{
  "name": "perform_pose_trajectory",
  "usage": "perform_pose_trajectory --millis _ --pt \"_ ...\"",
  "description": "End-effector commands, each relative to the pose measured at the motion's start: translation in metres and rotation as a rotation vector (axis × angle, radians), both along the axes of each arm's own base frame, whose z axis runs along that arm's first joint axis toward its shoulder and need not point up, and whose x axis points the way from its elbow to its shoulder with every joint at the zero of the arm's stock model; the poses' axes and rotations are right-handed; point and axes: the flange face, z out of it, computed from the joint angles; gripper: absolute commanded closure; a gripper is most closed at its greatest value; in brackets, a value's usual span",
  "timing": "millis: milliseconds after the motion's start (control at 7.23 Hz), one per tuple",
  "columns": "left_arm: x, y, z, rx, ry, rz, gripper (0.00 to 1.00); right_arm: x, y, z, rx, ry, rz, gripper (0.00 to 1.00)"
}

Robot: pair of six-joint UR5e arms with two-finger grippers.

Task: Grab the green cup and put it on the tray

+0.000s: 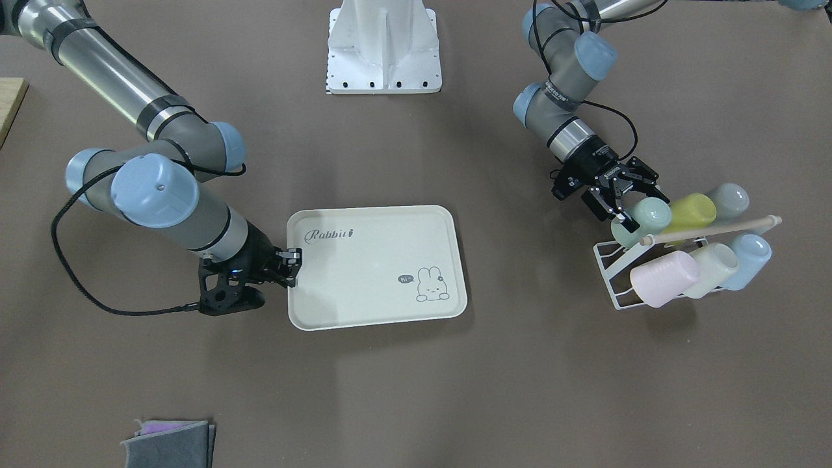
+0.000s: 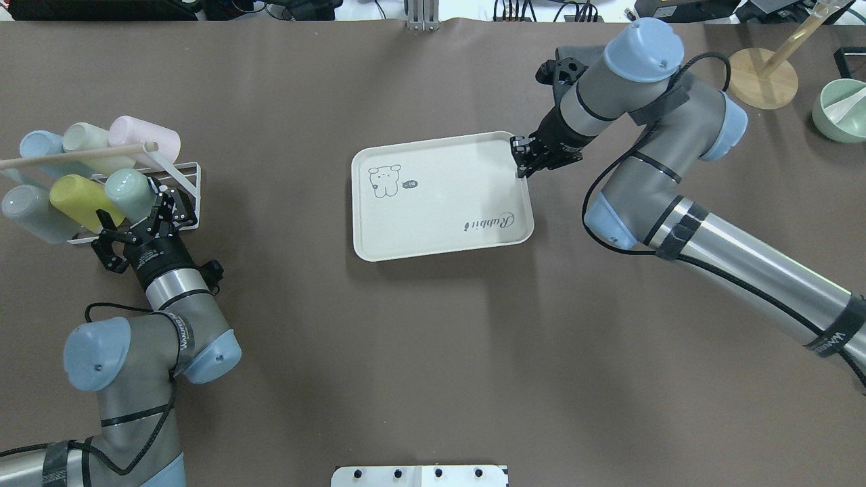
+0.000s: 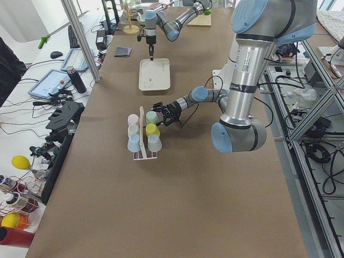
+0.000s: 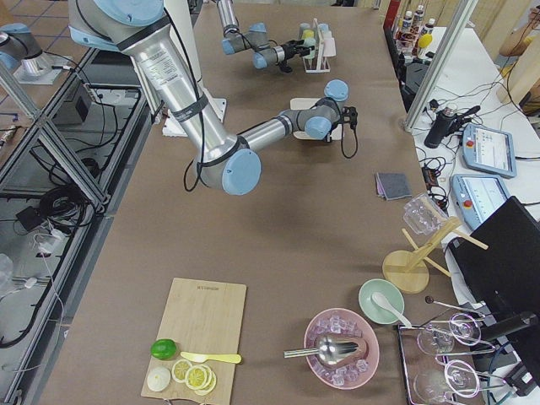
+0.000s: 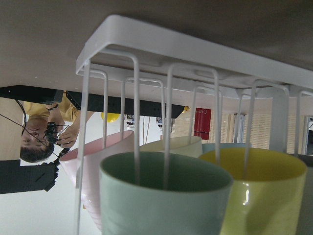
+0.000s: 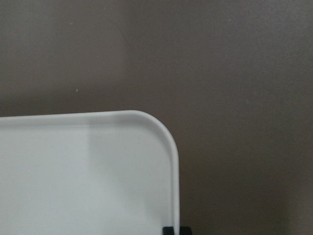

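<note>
The green cup (image 1: 645, 217) hangs on a white wire rack (image 1: 610, 261), in the row nearest my left arm. It also shows in the overhead view (image 2: 128, 191) and fills the left wrist view (image 5: 161, 200), mouth toward the camera with a rack wire inside it. My left gripper (image 1: 634, 203) is open, one finger on either side of the cup. The cream-white tray (image 1: 364, 273) with "Rabbit" script is held up above mid-table (image 2: 440, 203). My right gripper (image 1: 291, 263) is shut on the tray's short rim (image 6: 173, 161).
The rack also holds a yellow-green cup (image 1: 692, 211), a grey-green cup (image 1: 728, 198), and pink (image 1: 663, 278), cream (image 1: 712, 263) and blue (image 1: 747, 257) cups under a wooden rod (image 1: 708, 231). Grey cloths (image 1: 169, 442) lie at the table's edge. A wooden stand (image 2: 764, 84) and a green bowl (image 2: 842, 111) stand far right.
</note>
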Motion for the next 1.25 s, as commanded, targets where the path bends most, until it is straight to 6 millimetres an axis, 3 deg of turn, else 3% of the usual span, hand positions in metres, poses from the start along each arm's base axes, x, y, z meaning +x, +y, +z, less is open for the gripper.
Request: perform_pose_trajectory --millis 0,277,415,554,692,830,969,1107 --pt "0.002 -0.002 0.009 -0.003 -0.021 0.002 0.02 -0.031 0.014 -0.025 -0.036 0.003 0.038 1.0" --pt "0.004 -0.003 0.015 -0.018 -0.061 0.017 0.03 -0.045 0.023 -0.029 -0.029 0.01 0.044 1.0" --pt "0.006 -0.004 0.018 -0.02 -0.07 0.017 0.03 -0.044 0.026 -0.021 -0.025 0.012 0.041 0.74" --pt "0.007 -0.004 0.018 -0.021 -0.071 0.018 0.03 -0.041 0.029 -0.002 -0.032 0.027 0.044 0.01" --pt "0.009 -0.005 0.021 -0.022 -0.074 0.018 0.03 -0.023 0.021 0.012 -0.03 0.042 0.063 0.0" --pt "0.009 -0.005 0.019 -0.019 -0.071 0.018 0.03 0.017 0.001 0.029 -0.05 0.049 0.092 0.0" --pt "0.009 -0.005 0.02 -0.02 -0.073 0.02 0.04 0.065 -0.016 0.056 -0.047 0.057 0.091 0.0" --pt "0.009 -0.005 0.021 -0.021 -0.074 0.02 0.05 0.127 -0.045 0.08 -0.047 0.1 0.073 0.0"
